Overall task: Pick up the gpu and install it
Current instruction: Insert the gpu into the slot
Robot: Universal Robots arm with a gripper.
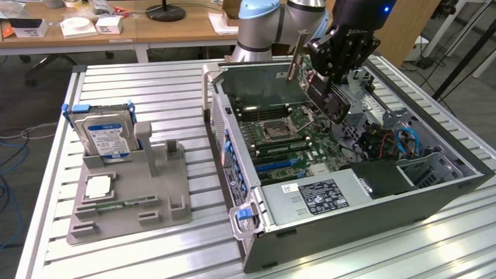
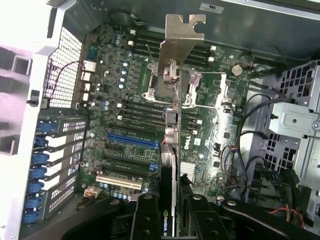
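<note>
The gpu [image 1: 324,96], a dark card with a fan and a silver bracket [image 1: 294,55] at one end, hangs tilted above the open computer case [image 1: 232,151], over the motherboard [image 1: 287,145]. My gripper [image 1: 335,70] is shut on the card's upper part. In the wrist view the gpu [image 2: 170,150] appears edge-on, running from between my gripper [image 2: 170,210] fingers [image 2: 146,220] out to its bracket [image 2: 182,40]. It hovers above the CPU socket area, apart from the board. The blue expansion slot [image 2: 132,141] lies off to one side of the card.
On the exterior view's left a grey fixture [image 1: 155,197] holds a hard drive [image 1: 107,136], a processor [image 1: 99,186] and a memory stick [image 1: 128,203]. Drive cage and cables [image 1: 403,145] fill the case's right. The power supply [image 1: 326,195] sits at the case front. Desks stand behind.
</note>
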